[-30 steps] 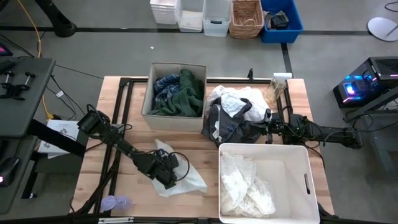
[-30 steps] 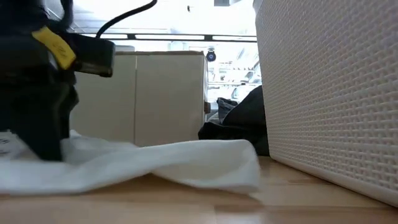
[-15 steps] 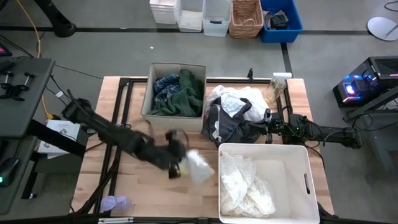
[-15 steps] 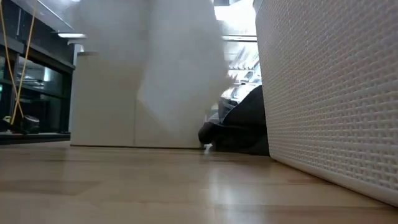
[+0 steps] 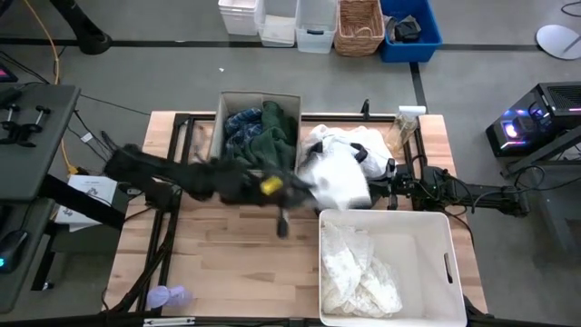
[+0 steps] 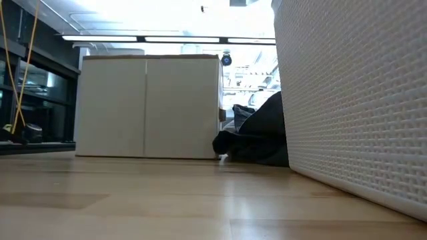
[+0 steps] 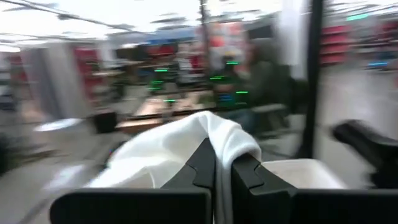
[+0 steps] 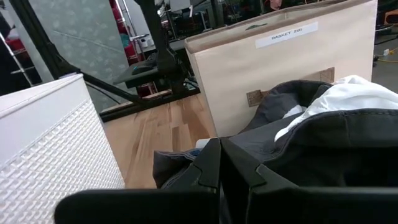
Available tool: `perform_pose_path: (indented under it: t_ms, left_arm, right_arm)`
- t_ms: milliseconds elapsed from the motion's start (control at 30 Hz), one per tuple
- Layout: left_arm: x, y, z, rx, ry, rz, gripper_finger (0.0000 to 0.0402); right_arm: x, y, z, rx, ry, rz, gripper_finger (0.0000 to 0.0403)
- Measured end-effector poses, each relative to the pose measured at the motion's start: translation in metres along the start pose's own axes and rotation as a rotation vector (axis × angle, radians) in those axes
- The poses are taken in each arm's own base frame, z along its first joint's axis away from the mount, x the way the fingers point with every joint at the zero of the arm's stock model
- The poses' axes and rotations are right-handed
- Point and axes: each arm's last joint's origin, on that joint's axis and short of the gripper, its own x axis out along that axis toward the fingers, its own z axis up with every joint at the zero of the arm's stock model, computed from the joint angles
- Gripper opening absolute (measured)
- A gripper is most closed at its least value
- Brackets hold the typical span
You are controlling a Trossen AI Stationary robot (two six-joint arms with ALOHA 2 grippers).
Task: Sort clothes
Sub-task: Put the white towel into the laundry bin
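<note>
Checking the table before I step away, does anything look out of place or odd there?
One thing: a small lavender object lies alone at the table's front left edge, apart from the clothes and bins. It isn't a garment.

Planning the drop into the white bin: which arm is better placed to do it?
Left. The left gripper is shut on the white garment, lifted beside the white bin. The right gripper sits low, shut, against the dark garment pile.
</note>
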Motion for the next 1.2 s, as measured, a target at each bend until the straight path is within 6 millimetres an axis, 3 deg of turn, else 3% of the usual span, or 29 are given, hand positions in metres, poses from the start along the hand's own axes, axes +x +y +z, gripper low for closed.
perform_pose_path:
  t_ms: [133,267,400,733,867,1000,1100,1200]
  left_arm:
    - [0.033,-0.029,-0.028,-0.061,0.008,-0.171,0.0001]
    - [0.056,-0.051,-0.058,-0.140,0.048,-0.221,0.0005]
    - [0.069,-0.061,-0.085,-0.181,0.119,-0.260,0.0042]
    - [0.068,-0.053,-0.056,-0.289,-0.134,-0.381,0.0210]
    - [0.068,-0.053,-0.055,-0.200,-0.156,-0.360,0.0256]
    - [0.081,-0.056,-0.087,-0.113,-0.002,-0.170,0.0267]
    - [0.090,-0.047,-0.120,-0.249,0.205,-0.127,0.0268]
    - [0.092,-0.037,-0.137,-0.426,0.354,-0.148,0.0268]
  right_arm:
    - [0.000,0.000,0.000,0.000,0.000,0.000,0.0001]
    - [0.000,0.000,0.000,0.000,0.000,0.000,0.0001]
    - [0.000,0.000,0.000,0.000,0.000,0.000,0.0001]
    - [0.000,0.000,0.000,0.000,0.000,0.000,0.0001]
    - [0.000,0.000,0.000,0.000,0.000,0.000,0.0001]
    - [0.000,0.000,0.000,0.000,0.001,0.000,0.0001]
    - [0.000,0.000,0.000,0.000,0.001,-0.001,0.0001]
    - [0.000,0.000,0.000,0.000,0.000,0.000,0.0001]
